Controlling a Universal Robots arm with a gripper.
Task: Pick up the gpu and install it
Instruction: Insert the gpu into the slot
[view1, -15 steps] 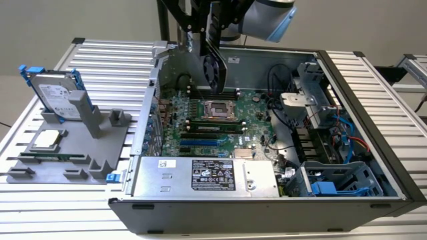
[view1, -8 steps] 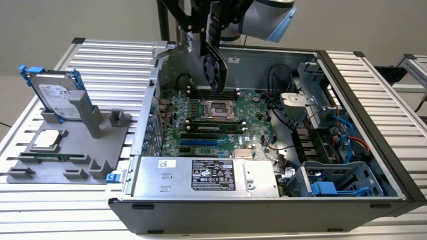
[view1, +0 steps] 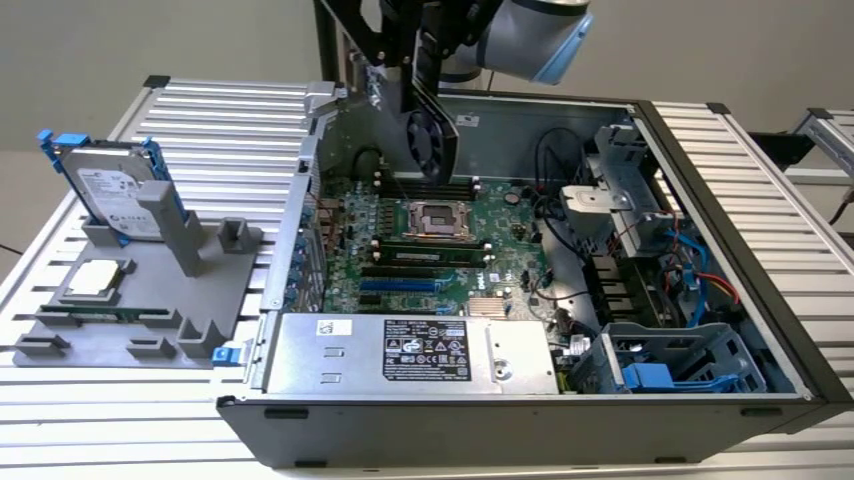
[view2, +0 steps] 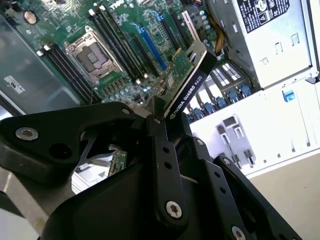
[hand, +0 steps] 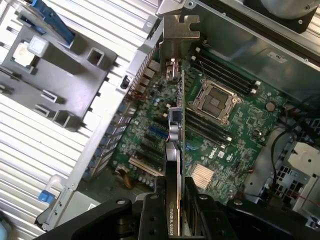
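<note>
gpu (view2: 192, 77) between fingers (view2: 161, 160), gripped edge hidden

I log the thin rectangular green GPU card (view1: 430, 135) at upper centre of the exterior view: off the surface, standing on edge, slightly tilted, black fan cooler facing the camera. Its silver end bracket (hand: 178, 30) shows in the first wrist view.

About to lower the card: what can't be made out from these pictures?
- Exterior view: the gpu's contact edge, too dark and small.
- First wrist view: the motherboard directly under the gpu, hidden by the card itself.
- Second wrist view: the motherboard's near part, hidden by the claw.
</note>
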